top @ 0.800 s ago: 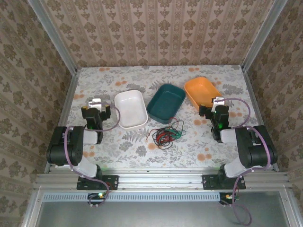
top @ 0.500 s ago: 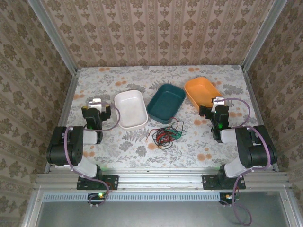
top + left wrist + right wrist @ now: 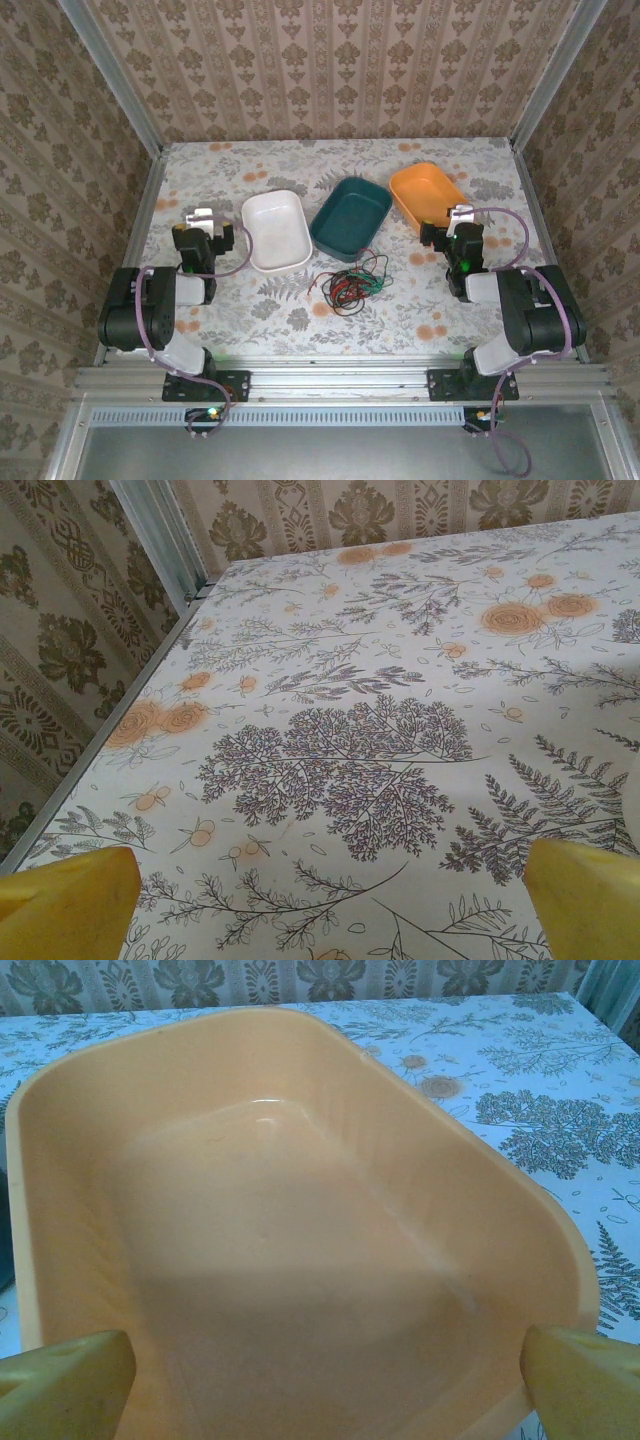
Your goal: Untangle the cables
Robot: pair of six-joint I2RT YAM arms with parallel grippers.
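Loosely knotted, red, black and green cables [image 3: 350,283] form one small tangle toward the tabletop's near edge, centrally. Flanking it, left gripper [image 3: 203,215] and right gripper [image 3: 461,212] gape wide, empty. Beyond lie three trays: white tray [image 3: 275,231], teal tray [image 3: 350,214], orange tray [image 3: 427,194].

Soft, even light comes from overhead, fairly bright. The shallow orange plastic tray [image 3: 300,1260] shows a pale sheen on its floor and shade across its near half. The floral-patterned table [image 3: 350,760] looks crisp, softening toward its far edge.
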